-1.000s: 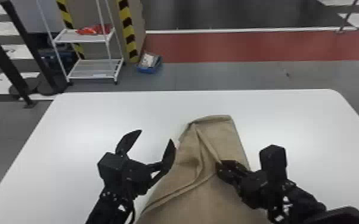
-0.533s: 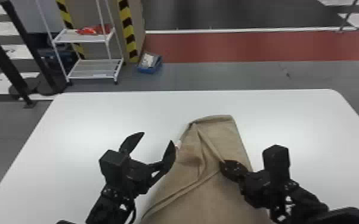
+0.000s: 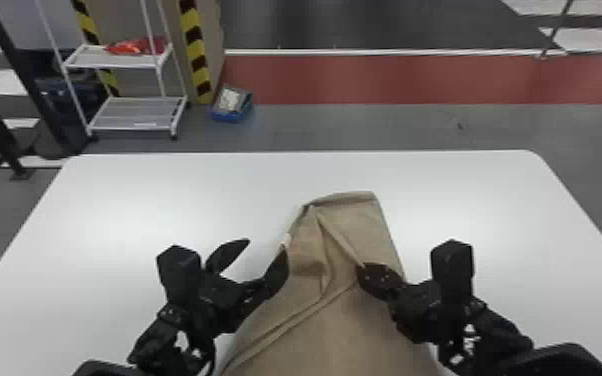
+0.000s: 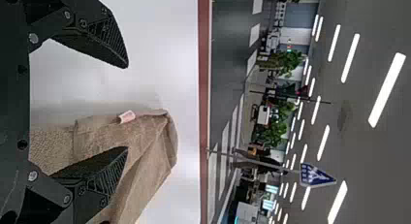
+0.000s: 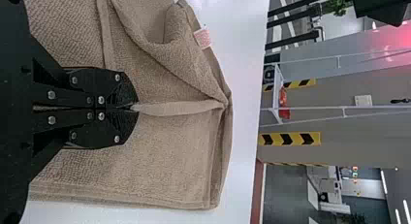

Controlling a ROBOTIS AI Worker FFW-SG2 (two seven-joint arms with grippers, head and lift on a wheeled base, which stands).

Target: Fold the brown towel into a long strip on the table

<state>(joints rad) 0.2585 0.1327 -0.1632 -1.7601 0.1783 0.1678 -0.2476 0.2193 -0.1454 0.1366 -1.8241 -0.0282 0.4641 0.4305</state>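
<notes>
The brown towel (image 3: 365, 320) lies on the white table (image 3: 175, 190), partly folded, with a raised hem ridge along its middle and a small white tag on its left edge. My right gripper (image 3: 365, 272) is over the towel, shut on that ridge; in the right wrist view the right gripper (image 5: 133, 107) pinches the hem of the towel (image 5: 169, 161) between closed tips. My left gripper (image 3: 265, 250) stands open at the towel's left edge. From the left wrist view, the left gripper (image 4: 127, 107) has one finger over the towel (image 4: 150, 170) and the other over bare table.
Beyond the table's far edge stand a white shelf rack (image 3: 135, 112) with red items and a blue box (image 3: 232, 105) on the floor. Bare tabletop lies left and right of the towel.
The right gripper has shifted slightly right, drawing the pinched hem with it. The left gripper has moved a little to the right, still open.
</notes>
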